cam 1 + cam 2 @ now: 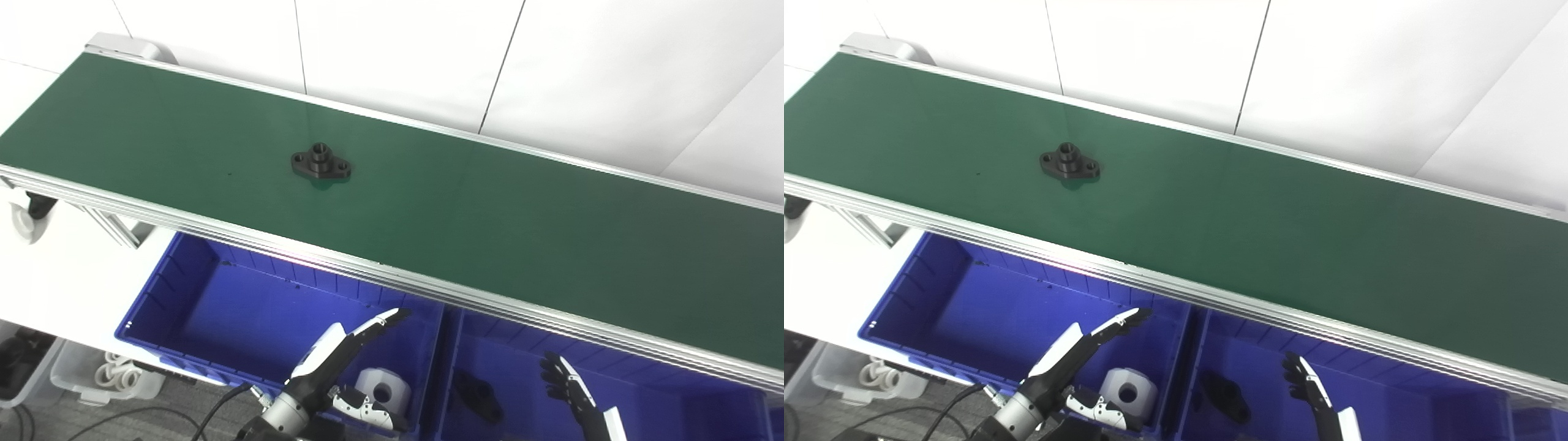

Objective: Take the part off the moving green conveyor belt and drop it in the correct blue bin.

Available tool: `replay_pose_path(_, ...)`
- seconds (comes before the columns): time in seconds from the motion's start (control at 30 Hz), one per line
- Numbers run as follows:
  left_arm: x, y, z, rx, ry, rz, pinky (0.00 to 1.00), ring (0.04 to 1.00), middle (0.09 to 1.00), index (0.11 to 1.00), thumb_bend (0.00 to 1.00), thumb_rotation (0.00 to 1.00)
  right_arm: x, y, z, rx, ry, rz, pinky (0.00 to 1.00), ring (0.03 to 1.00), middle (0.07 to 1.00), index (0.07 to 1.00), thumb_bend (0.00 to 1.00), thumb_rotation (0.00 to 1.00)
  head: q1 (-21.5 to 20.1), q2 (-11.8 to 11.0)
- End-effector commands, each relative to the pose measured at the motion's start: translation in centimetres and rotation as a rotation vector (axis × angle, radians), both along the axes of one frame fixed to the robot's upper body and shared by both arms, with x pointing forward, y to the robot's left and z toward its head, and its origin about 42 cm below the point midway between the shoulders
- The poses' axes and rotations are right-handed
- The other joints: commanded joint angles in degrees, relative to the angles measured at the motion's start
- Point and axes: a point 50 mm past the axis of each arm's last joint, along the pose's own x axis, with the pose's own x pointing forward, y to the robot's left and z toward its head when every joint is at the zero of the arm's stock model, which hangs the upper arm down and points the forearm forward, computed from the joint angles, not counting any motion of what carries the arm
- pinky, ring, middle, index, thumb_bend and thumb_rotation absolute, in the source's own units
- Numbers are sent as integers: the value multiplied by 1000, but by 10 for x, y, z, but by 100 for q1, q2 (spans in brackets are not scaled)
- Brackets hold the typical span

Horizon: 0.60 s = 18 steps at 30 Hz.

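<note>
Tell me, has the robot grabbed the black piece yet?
Not yet. The black part lies on the green belt, untouched. The left robot hand and right robot hand hover open over the blue bins, holding nothing. A white part and a black one already sit inside. Grabbing and dropping remain.

Black flanged metal part with a raised hub (1069,163) lies flat on the green conveyor belt (1243,214), left of centre. Below the belt's aluminium rail, left blue plastic bin (925,288) holds a white cylindrical part with a hole (1128,391); right blue plastic bin (1396,398) holds a dark part (1226,397). Left hand (1072,361) over the left bin, fingers (1121,321) extended, empty. Right hand (1311,392) over the right bin, fingers spread, empty.
</note>
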Motion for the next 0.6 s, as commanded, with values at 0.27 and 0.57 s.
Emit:
replay_pose_path(0.27, 4, 1, 1, -33, -56, 18, 844, 887, 909, 890, 881, 223, 2, -1, 1, 23, -71, -17, 746, 813, 838, 878, 909, 281, -9, -283)
replay_pose_path(0.57, 3, 1, -4, -39, -53, 27, 844, 882, 900, 882, 879, 208, 1, -1, -3, 5, -75, -19, 743, 815, 834, 875, 909, 281, -53, -500)
